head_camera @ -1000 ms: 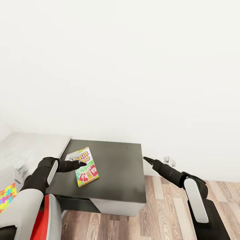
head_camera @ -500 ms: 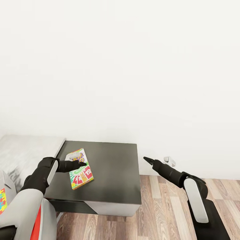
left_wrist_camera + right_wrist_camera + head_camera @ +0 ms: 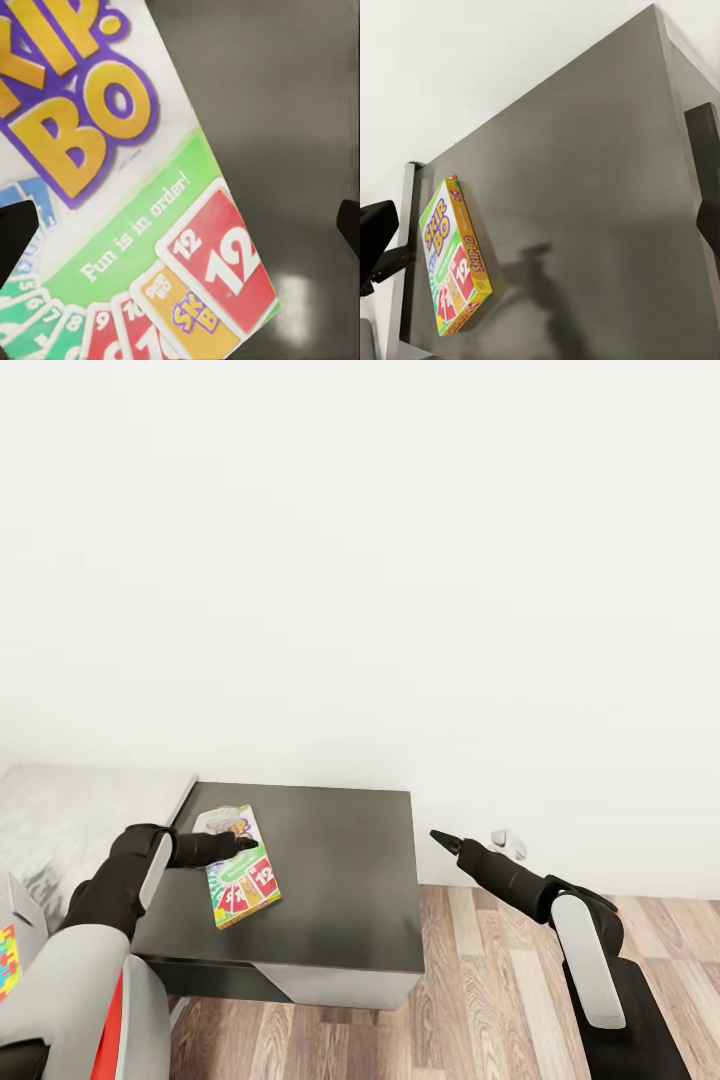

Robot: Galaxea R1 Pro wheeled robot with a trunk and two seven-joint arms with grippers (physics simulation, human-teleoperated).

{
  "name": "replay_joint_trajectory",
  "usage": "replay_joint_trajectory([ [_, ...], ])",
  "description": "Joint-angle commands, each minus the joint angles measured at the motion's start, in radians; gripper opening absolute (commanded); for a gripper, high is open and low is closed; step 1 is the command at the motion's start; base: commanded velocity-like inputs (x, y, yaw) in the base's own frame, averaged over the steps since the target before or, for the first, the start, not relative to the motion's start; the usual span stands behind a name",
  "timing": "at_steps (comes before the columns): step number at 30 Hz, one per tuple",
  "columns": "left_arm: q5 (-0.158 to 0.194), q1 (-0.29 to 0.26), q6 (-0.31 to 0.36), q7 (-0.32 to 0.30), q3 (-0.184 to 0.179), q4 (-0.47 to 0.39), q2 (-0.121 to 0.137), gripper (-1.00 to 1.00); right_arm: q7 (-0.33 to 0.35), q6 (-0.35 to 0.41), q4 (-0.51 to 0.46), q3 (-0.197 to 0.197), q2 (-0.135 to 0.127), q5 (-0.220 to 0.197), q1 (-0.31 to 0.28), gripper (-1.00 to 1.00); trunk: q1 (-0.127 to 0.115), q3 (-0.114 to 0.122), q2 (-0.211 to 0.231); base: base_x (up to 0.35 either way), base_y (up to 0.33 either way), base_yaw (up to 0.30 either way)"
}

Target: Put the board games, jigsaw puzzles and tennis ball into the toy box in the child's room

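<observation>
A Skip-Bo board game box (image 3: 243, 868) lies flat on the left part of a dark table (image 3: 340, 880). My left gripper (image 3: 247, 845) hovers just over the box's far half. In the left wrist view the box (image 3: 150, 225) is very close, and the gripper (image 3: 180, 229) is open with its fingers (image 3: 16, 234) wide apart, empty. My right gripper (image 3: 438, 837) hangs in the air off the table's right edge, open and empty. The right wrist view looks across the table (image 3: 600, 210) at the box (image 3: 451, 259). A jigsaw-patterned box (image 3: 8, 960) peeks in at the left edge.
A grey bed (image 3: 80, 810) adjoins the table's left side. A white wall rises right behind the table. Wooden floor (image 3: 480, 1000) runs in front of and to the right of the table. A small white fitting (image 3: 508, 845) is part of my right arm.
The whole view shifted about a second ago, so the camera moved. Since then my left gripper has edged slightly toward the far end of the Skip-Bo box. The right arm is still.
</observation>
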Motion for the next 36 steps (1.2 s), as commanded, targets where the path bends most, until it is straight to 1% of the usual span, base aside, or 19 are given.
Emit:
replay_joint_trajectory([
  [1,0.0,-0.001,0.008,-0.002,0.002,-0.008,0.0,1.0,0.009,0.006,0.0,-0.003,0.001,0.008,-0.001,1.0,0.001,-0.002,-0.002,0.0,0.0,0.0],
  [4,-0.003,-0.001,0.013,0.0,0.003,-0.033,0.003,1.0,0.009,0.006,0.0,-0.003,0.001,0.008,-0.001,1.0,0.001,-0.002,-0.002,0.0,0.0,0.0],
  [9,-0.005,0.0,0.014,0.001,0.004,-0.04,0.004,1.0,0.009,0.006,0.0,-0.002,0.001,0.008,-0.001,1.0,0.001,-0.002,-0.002,0.0,0.0,0.0],
  [11,-0.005,0.0,0.014,0.013,0.007,-0.039,0.006,1.0,0.009,0.006,0.0,-0.002,0.001,0.008,-0.001,1.0,0.001,-0.002,-0.002,0.0,0.0,0.0],
  [13,-0.005,0.0,0.014,0.036,0.021,-0.039,0.006,1.0,0.009,0.006,0.0,-0.002,0.001,0.008,-0.001,1.0,0.001,-0.002,-0.002,0.0,0.0,0.0],
  [16,-0.005,0.0,0.014,0.112,0.086,-0.039,0.005,1.0,0.009,0.006,0.0,-0.001,0.001,0.009,-0.001,1.0,0.001,-0.002,-0.002,0.0,0.0,0.0],
  [17,-0.005,-0.001,0.014,0.126,0.097,-0.039,0.004,1.0,0.009,0.006,0.0,0.0,0.002,0.009,-0.001,1.0,0.001,-0.002,-0.002,0.0,0.0,0.0],
  [19,-0.004,-0.001,0.013,0.18,0.132,-0.038,0.004,1.0,0.009,0.005,0.0,0.001,0.002,0.009,-0.001,1.0,0.001,-0.002,-0.002,0.0,0.0,0.0],
  [22,-0.002,-0.001,0.011,0.222,0.15,-0.037,0.003,1.0,0.009,0.005,0.0,0.002,0.003,0.008,-0.001,1.0,0.001,-0.002,-0.002,0.0,0.0,0.0],
  [24,-0.002,-0.001,0.008,0.235,0.154,-0.036,0.001,1.0,0.009,0.005,0.0,0.003,0.003,0.008,-0.001,1.0,0.001,-0.002,-0.002,0.0,0.0,0.0],
  [28,-0.002,0.0,0.004,0.243,0.153,-0.03,-0.002,1.0,0.009,0.005,0.0,0.003,0.003,0.008,-0.001,1.0,0.001,-0.003,-0.002,0.0,0.0,0.0],
  [36,0.002,-0.001,-0.003,0.235,0.152,-0.028,-0.005,1.0,0.01,0.005,0.0,0.003,0.002,0.008,-0.001,1.0,0.001,-0.014,-0.002,0.0,0.0,0.0],
])
